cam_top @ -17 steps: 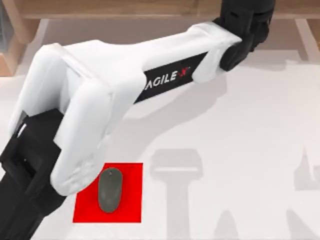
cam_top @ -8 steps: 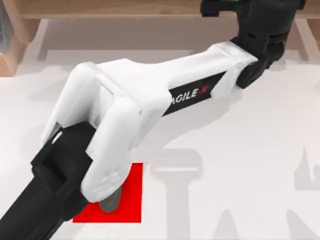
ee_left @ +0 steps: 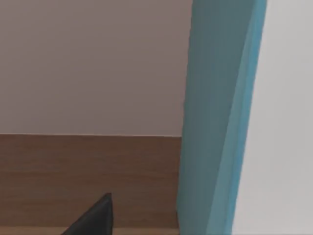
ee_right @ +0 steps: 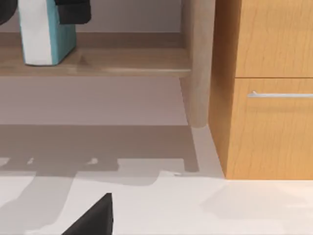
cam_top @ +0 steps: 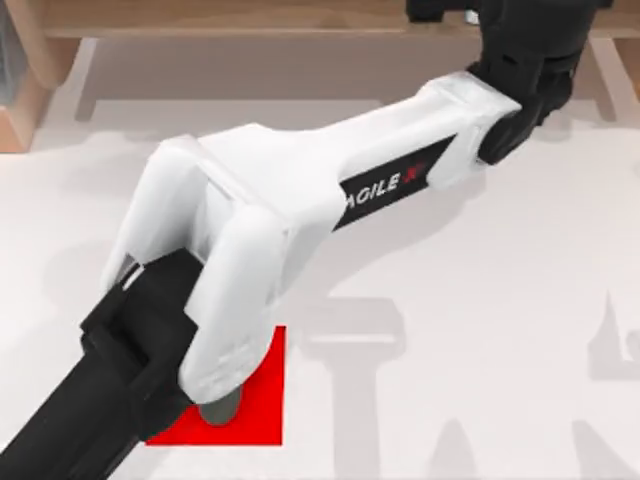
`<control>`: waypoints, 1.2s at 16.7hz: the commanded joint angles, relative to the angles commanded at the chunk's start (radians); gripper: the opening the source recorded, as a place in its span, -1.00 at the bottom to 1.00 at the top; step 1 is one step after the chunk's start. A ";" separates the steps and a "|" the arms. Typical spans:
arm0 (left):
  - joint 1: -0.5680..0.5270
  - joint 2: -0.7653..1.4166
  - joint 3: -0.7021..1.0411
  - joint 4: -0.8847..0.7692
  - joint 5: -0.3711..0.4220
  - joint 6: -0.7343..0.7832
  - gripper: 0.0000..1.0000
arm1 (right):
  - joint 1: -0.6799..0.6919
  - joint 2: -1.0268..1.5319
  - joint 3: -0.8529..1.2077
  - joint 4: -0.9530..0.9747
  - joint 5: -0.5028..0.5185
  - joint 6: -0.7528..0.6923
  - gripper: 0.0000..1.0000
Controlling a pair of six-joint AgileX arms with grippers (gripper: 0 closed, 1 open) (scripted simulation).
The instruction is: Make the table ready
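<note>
- The left arm point(cam_top: 300, 200) reaches from the lower left across the table point(cam_top: 480, 300) to the wooden shelf point(cam_top: 250, 15) at the far edge
- Its gripper point(cam_top: 520, 40) sits at the shelf, right of centre; whether its claw is open or closed cannot be told
- The left wrist view has a teal-and-white box point(ee_left: 220, 117) close up
- A red mat point(cam_top: 262, 400) lies on the table's lower left, a grey mouse point(cam_top: 218, 410) on it, both partly covered by the arm
- The right wrist view faces a drawer cabinet point(ee_right: 264, 88)
</note>
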 joint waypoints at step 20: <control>0.007 0.023 0.046 -0.024 0.007 -0.001 -1.00 | 0.000 0.000 0.000 0.000 0.000 0.000 1.00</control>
